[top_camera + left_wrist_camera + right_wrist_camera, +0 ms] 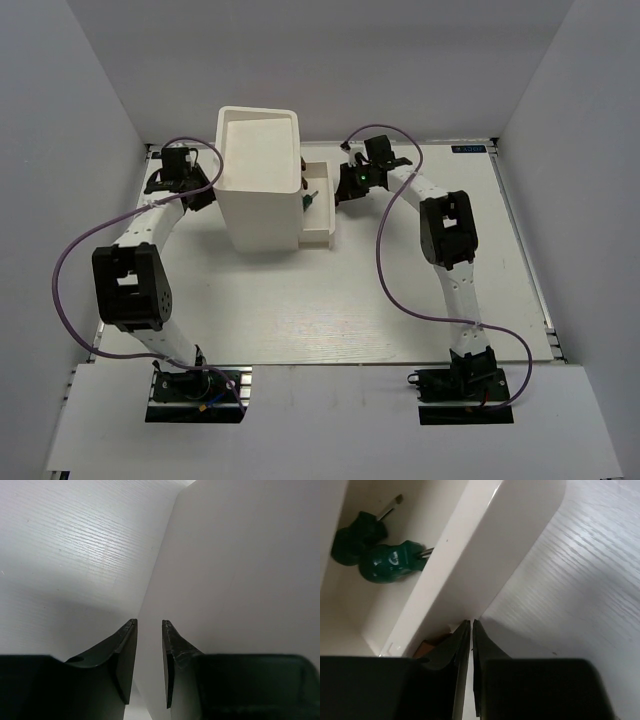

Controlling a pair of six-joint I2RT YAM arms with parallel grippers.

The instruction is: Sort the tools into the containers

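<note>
White pull-out drawer (451,567), holding two stubby green-handled screwdrivers (390,560), projects from the tall white box unit (258,205) toward the nearer right gripper (471,622), jaws almost closed and empty beside its dark brown knob (434,644); left gripper (149,622), slightly parted and empty, flanks the unit's far side

knob (433,644): half behind right claw (471,624) | one green screwdriver (390,562): shaft partly hidden by drawer wall (455,555)
</note>
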